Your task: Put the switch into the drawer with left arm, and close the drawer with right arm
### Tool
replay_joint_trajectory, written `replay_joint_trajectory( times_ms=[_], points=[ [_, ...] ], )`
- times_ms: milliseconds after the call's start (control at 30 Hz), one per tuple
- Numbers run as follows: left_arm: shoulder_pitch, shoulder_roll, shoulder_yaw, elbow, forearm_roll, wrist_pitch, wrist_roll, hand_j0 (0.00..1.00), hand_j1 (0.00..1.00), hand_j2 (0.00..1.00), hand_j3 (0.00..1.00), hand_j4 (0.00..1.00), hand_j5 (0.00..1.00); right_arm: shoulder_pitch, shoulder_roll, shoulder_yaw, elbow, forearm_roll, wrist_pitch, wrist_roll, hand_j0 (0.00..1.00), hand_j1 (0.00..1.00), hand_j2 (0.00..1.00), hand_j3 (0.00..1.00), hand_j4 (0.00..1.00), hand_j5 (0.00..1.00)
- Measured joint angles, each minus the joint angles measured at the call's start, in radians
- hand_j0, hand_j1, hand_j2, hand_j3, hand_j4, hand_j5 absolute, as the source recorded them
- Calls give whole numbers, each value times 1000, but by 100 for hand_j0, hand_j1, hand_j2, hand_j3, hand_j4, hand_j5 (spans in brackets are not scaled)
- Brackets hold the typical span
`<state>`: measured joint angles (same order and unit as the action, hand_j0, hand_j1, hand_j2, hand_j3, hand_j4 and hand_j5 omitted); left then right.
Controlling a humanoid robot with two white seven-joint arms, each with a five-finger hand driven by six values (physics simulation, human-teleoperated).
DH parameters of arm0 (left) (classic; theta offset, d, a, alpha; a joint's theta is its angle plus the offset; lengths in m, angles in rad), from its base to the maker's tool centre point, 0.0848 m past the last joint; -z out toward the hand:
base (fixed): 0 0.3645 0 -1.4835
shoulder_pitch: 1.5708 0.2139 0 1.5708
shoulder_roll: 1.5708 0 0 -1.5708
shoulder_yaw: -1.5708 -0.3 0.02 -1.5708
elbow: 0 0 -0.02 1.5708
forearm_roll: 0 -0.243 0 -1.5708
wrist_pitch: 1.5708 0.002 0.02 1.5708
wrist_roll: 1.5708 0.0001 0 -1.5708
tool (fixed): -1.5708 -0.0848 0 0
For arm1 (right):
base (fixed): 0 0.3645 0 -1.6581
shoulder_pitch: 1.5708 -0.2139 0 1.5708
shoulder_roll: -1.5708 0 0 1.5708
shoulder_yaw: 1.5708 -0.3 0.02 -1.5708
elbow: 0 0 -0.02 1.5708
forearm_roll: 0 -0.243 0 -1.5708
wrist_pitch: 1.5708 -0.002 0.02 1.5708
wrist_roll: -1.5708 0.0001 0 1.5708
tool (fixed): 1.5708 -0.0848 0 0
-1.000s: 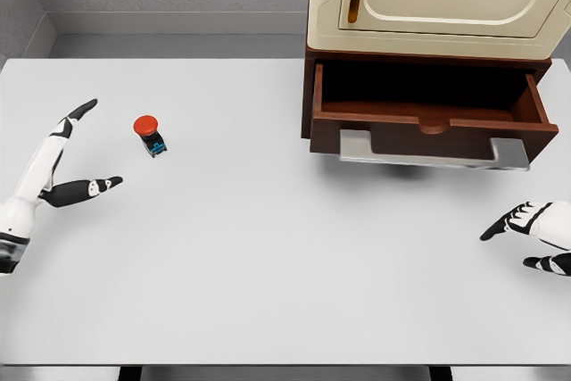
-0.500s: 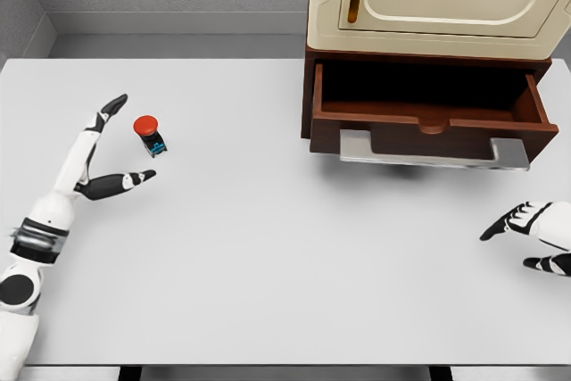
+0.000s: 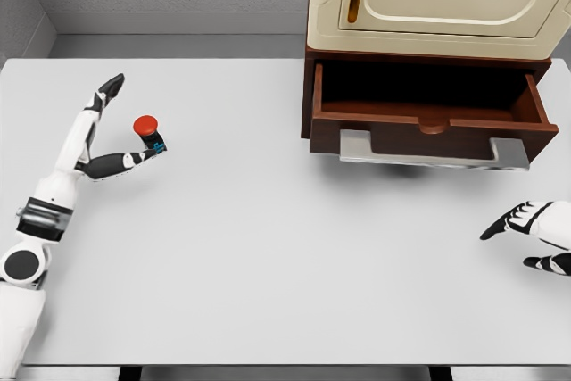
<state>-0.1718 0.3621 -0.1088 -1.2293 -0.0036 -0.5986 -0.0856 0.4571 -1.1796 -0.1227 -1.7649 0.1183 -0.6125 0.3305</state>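
Observation:
The switch (image 3: 148, 129), a small dark box with a red round button on top, stands on the white table (image 3: 268, 238) at the left. My left hand (image 3: 120, 127) is spread open around it: the thumb tip touches its near side, while the other fingers (image 3: 109, 89) point up and away to its left. The brown drawer (image 3: 428, 122) hangs open under the cream cabinet (image 3: 437, 2), its inside dark, with a grey handle (image 3: 428, 153) across the front. My right hand (image 3: 535, 234) rests open near the table's right edge, well below the drawer.
The cabinet and open drawer fill the upper right of the table. A grey wall runs behind the table's back edge.
My left arm has swung forward and to the right, bringing the open hand up to the switch until the thumb reaches it. The right hand has not moved.

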Motion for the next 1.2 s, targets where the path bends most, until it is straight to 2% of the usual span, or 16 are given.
replay_joint_trajectory(
  times_ms=[267, 467, 1067, 1100, 1200],
  points=[
    [-14, 3, -18, 6, 46, 97, -61, 100, 100, 100, 100, 100, 100, 0, 0, 0, 2, 0, 0, 0, 73, 73, 73, 73, 73, 73],
    [-34, 19, -15, 26, 112, 129, -90, 100, 100, 100, 100, 100, 100, 0, 0, 0, 1, 0, 0, 0, 73, 73, 73, 73, 73, 73],
    [-60, 22, -28, 50, 122, 217, -126, 100, 100, 100, 100, 100, 100, -2, 5, 0, 0, -1, 0, 1, 74, 74, 74, 74, 74, 74],
    [-61, 21, -30, 52, 122, 218, -127, 97, 97, 97, 97, 97, 97, -2, 5, 0, 0, -1, 0, 1, 74, 74, 74, 74, 74, 74],
    [-61, 19, -37, 55, 121, 219, -129, 97, 97, 97, 97, 97, 97, -2, 6, -1, 0, -1, 0, 1, 73, 73, 73, 73, 73, 73]
  ],
)
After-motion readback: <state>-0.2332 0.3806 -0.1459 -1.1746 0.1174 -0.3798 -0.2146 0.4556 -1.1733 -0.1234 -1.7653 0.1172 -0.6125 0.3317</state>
